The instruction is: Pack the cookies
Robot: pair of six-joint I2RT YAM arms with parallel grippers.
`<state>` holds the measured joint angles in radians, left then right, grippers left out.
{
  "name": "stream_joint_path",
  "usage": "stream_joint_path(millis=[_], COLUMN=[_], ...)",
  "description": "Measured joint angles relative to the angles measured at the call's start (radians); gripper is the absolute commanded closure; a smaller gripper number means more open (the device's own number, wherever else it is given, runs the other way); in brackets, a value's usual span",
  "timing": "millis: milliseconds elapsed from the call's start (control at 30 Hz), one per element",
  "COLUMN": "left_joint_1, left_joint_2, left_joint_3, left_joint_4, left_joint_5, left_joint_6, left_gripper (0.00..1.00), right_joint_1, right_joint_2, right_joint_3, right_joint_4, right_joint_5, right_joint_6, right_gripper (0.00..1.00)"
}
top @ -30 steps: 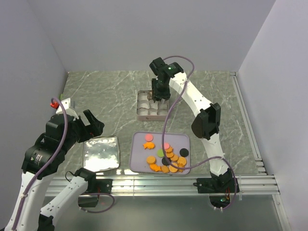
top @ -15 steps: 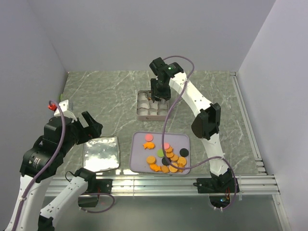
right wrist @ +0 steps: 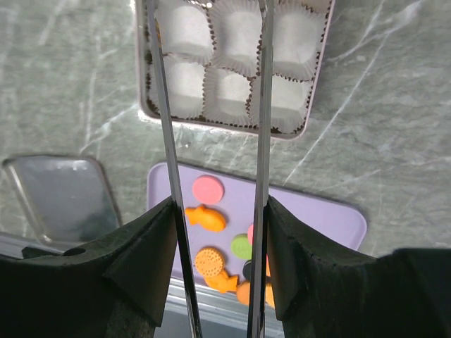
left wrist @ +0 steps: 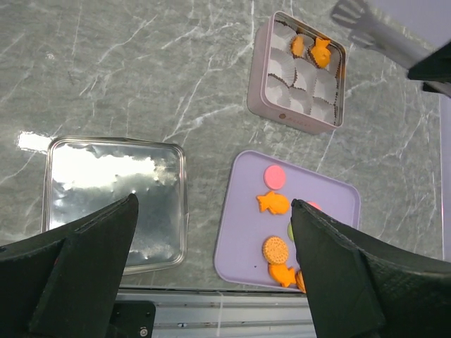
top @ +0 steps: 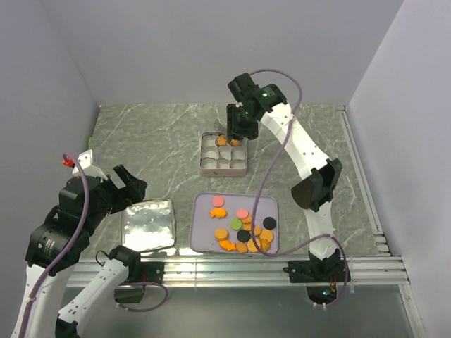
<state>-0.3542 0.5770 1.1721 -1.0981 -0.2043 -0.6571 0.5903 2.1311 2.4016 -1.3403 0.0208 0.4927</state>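
Observation:
Several cookies (top: 243, 229), orange rounds and fish plus pink, green and black rounds, lie on a lilac tray (top: 204, 243). A square tin (top: 223, 169) of white paper cups holds two orange cookies (top: 227, 141) in its back row. My right gripper (top: 236, 132) hangs over the tin's back edge. Its long metal blades are apart with nothing between them (right wrist: 208, 42). My left gripper (top: 128, 186) is high over the near left, open and empty (left wrist: 213, 203). The left wrist view shows the tin (left wrist: 285, 116), its two cookies (left wrist: 311, 48) and the tray cookies (left wrist: 273, 203).
A shiny square lid (top: 148, 225) lies flat left of the tray and also shows in the left wrist view (left wrist: 113, 197). An aluminium rail (top: 232, 269) runs along the near table edge. Walls close the left, back and right sides.
My right gripper has pulled back and up from the tin's back row, where two orange cookies now show. My left arm has drifted a little left and toward me.

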Motion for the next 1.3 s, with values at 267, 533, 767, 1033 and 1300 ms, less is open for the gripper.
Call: stream_joint_path(millis=[267,533,767,1033,1300], left_joint_1=[0.000,0.000,0.000,0.000,0.000], left_joint_2=[-0.028,-0.004,0.012,0.027,-0.009], left_joint_3=[-0.069,-0.148,-0.160,-0.174,-0.174], left_joint_4=[0.040,0.062,0.103,0.114,0.103], left_joint_5=[-0.029,-0.029,0.033,0.092,0.094], left_joint_6=[-0.036,-0.044,-0.063,-0.067,-0.078], left_gripper=[0.18,0.11,0.11,0.11,0.12], right_joint_1=[0.130,0.357,0.432,0.462,0.478], right_joint_2=[-0.219,-0.368,-0.412,-0.423,-0.423], right_joint_3=[-0.198,-0.505,-0.624,-0.723,-0.742], right_joint_4=[0.004,-0.011,-0.012,-0.011,-0.008], right_joint_5=[0.077,0.093,0.112,0.100,0.078], right_joint_6=[0.008,0.080,0.148,0.176,0.175], right_gripper=[0.44,0.44,0.44,0.44,0.44])
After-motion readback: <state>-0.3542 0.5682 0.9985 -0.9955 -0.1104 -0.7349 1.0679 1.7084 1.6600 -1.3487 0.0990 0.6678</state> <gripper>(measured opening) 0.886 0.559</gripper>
